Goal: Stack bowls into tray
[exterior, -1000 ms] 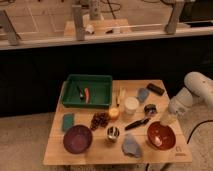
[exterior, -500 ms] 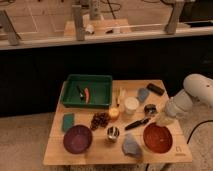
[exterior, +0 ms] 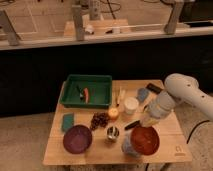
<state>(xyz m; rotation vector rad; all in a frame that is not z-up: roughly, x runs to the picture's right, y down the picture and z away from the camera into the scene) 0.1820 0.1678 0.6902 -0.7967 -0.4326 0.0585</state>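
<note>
A: Gripper (exterior: 148, 123), where?
B: Right side of table (exterior: 55, 155), at end of white arm (exterior: 184, 91) coming in from right. Pointed down, right at far rim of red bowl (exterior: 145, 140).

A: Pincer state?
B: Clenched. Cannot tell whether pinching rim or only close to it.

A: Red bowl position?
B: Near right part of table, upright. Partly over grey-blue cloth (exterior: 127, 148) poking out at its left. Outside tray.

A: Purple bowl (exterior: 77, 138)?
B: Near left, upright, on bare wood. Well apart from red bowl, with metal cup (exterior: 113, 132) between. Also outside tray.

A: Tray (exterior: 95, 103)?
B: Far left-centre of table, long side facing near edge. Holds small orange item (exterior: 86, 93), plus something dark just left of it, too small to name.

A: Rest, quick?
B: Sponge (exterior: 68, 121) just near of tray's left corner, flat. Grapes (exterior: 100, 120) between tray and metal cup. White cup (exterior: 131, 105) right of tray, upright, just left of gripper. Round yellow-orange fruit (exterior: 114, 114) beside grapes, near of tray's right corner. Dark flat object (exterior: 154, 88) at far right edge, behind arm.
</note>
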